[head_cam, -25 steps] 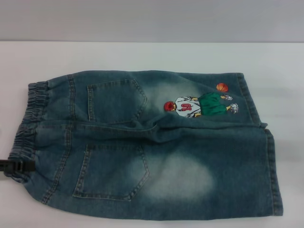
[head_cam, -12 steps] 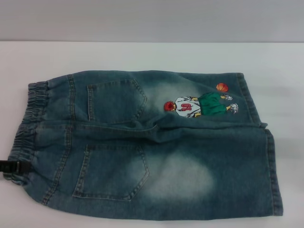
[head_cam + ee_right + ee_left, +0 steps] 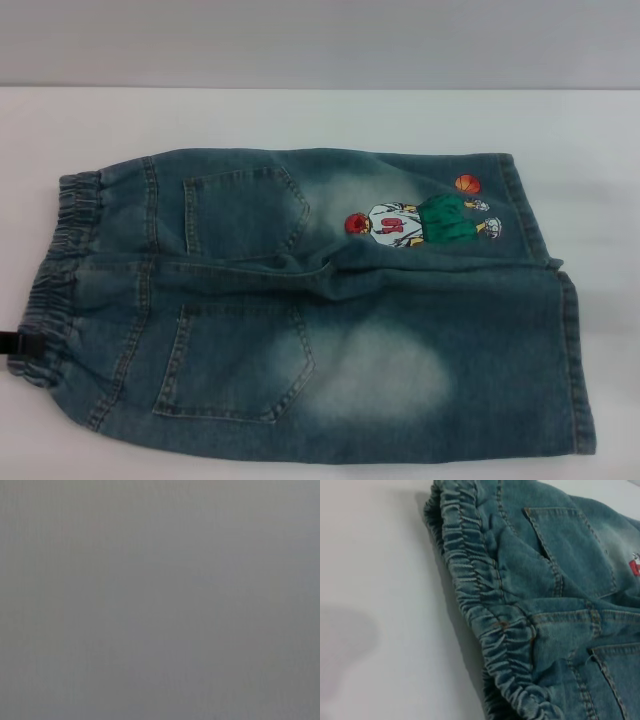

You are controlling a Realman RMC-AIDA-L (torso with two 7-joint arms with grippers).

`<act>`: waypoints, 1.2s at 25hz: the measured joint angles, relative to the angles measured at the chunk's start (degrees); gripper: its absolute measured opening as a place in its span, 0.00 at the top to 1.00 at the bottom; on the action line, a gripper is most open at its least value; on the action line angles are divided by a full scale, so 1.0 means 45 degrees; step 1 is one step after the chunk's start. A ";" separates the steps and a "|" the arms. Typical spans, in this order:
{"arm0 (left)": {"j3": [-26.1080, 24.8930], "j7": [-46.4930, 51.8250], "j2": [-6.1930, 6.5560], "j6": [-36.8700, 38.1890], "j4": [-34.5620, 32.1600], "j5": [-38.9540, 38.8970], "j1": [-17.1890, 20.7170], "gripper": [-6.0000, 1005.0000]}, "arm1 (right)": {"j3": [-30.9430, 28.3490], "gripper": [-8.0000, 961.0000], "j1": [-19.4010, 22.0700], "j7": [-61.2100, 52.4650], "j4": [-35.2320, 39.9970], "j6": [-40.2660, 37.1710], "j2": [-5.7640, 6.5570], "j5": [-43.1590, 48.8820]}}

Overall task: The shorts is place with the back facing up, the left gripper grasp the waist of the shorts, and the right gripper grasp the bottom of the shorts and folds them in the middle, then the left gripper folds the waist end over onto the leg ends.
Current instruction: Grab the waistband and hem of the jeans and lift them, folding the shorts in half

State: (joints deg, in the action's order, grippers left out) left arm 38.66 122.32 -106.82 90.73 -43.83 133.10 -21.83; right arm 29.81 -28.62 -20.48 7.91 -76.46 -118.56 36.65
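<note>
The shorts (image 3: 320, 310) are lying flat on the table (image 3: 320, 115) (soft, limp denim), the left end effector (image 3: 20, 343) apparently nearing the gathered waist (image 3: 60, 270), grip state unclear.

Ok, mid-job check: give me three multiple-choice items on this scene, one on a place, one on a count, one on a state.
1. Where does the gathered elastic waistband of the blue faded denim shorts lie in the head view?
A. left
B. right
C. far edge

2. How many back patch pockets show?
A. one
B. two
C. four

3. How do the shorts lie on the white table?
A. folded in half
B. flat, unfolded
C. bunched in a heap

Answers: 1 A, the ruffled band sits at the left, beside the black left end effector. 2 B, one pocket on each half. 3 B, both legs are spread side by side.
</note>
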 joint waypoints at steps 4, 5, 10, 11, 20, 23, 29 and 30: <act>-0.0130 0.0131 -0.0020 0.0017 -0.0011 -0.0024 -0.0176 0.70 | -0.0017 0.32 -0.0002 -0.0104 0.0068 0.0001 0.0010 0.0000; -0.0192 0.0157 -0.0043 0.0009 -0.0015 -0.0034 -0.0241 0.73 | -0.0019 0.32 -0.0006 -0.0138 0.0110 0.0001 0.0016 0.0000; -0.0582 0.0132 -0.0208 0.0002 -0.0026 -0.0049 -0.0524 0.84 | 0.0022 0.32 -0.0157 -0.1244 0.0328 0.0106 0.0025 0.0015; -0.0582 0.0132 -0.0208 0.0002 -0.0026 -0.0049 -0.0524 0.87 | 0.0084 0.32 -0.0166 -0.1908 0.0534 0.0213 0.0030 0.0049; -0.0532 0.0120 -0.0323 0.0065 -0.0006 0.0004 -0.0711 0.95 | 0.1318 0.32 -0.0162 -0.9908 0.2631 0.0580 0.0703 0.2606; -0.0523 0.0087 -0.0416 0.0017 0.0024 -0.0001 -0.0714 0.95 | 0.1537 0.32 -0.0258 -1.2772 0.3956 0.0046 0.1018 0.4439; -0.0571 0.0029 -0.0533 -0.0010 -0.0017 -0.0043 -0.0751 0.95 | 0.1542 0.32 -0.0685 -1.7811 0.7369 -0.1990 0.1286 0.8395; -0.0571 0.0029 -0.0533 -0.0010 -0.0017 -0.0043 -0.0751 0.95 | 0.1512 0.32 -0.0836 -1.8330 0.7752 -0.2381 0.1367 0.8971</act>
State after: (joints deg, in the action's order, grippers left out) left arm 36.10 122.46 -109.22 90.69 -43.90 132.91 -25.21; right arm 36.61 -32.38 -102.96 42.80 -87.18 -112.40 77.02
